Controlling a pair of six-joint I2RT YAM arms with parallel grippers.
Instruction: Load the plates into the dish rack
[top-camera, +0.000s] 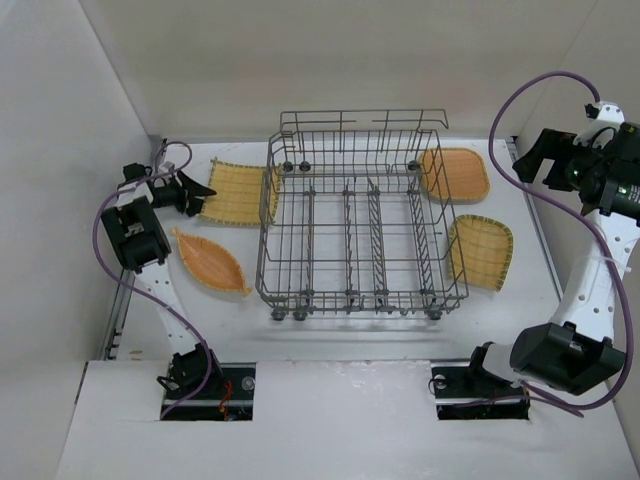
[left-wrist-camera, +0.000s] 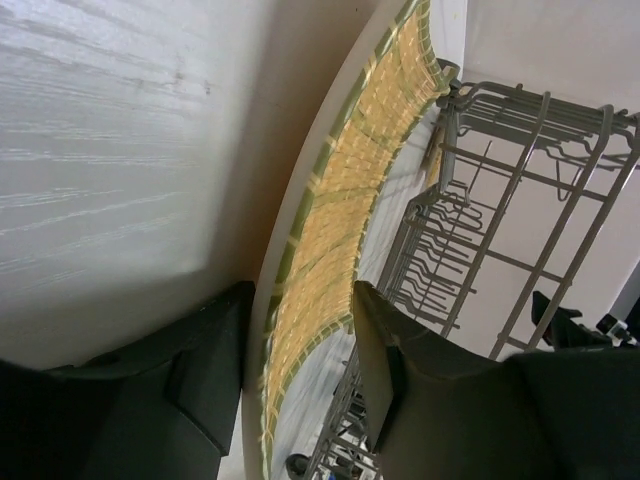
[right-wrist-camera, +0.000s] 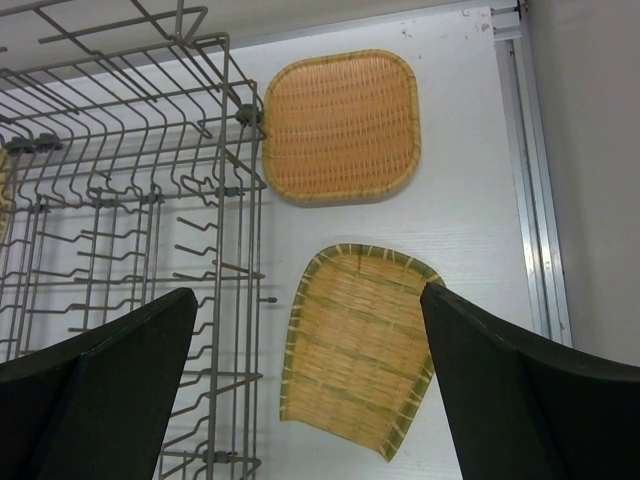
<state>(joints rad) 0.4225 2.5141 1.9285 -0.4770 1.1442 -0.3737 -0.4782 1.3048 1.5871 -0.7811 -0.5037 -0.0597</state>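
Observation:
The grey wire dish rack (top-camera: 360, 225) stands mid-table with nothing in it. A yellow square plate (top-camera: 238, 190) lies at its left rear corner. My left gripper (top-camera: 200, 195) straddles that plate's left rim. In the left wrist view one finger faces the pale underside and the other the woven face (left-wrist-camera: 345, 200), gripper (left-wrist-camera: 300, 300). An orange leaf-shaped plate (top-camera: 210, 262) lies left of the rack. An orange square plate (top-camera: 455, 175) and a yellow plate (top-camera: 482, 250) lie to its right. My right gripper (top-camera: 535, 160) hangs wide open and empty above them (right-wrist-camera: 310, 300).
White walls close in on the left, the rear and the right. A metal rail (right-wrist-camera: 530, 180) runs along the table's right edge. The rack's taller rear rail (top-camera: 365, 125) rises behind the tines. The yellow plate on the left nearly touches the rack's corner (left-wrist-camera: 450, 95).

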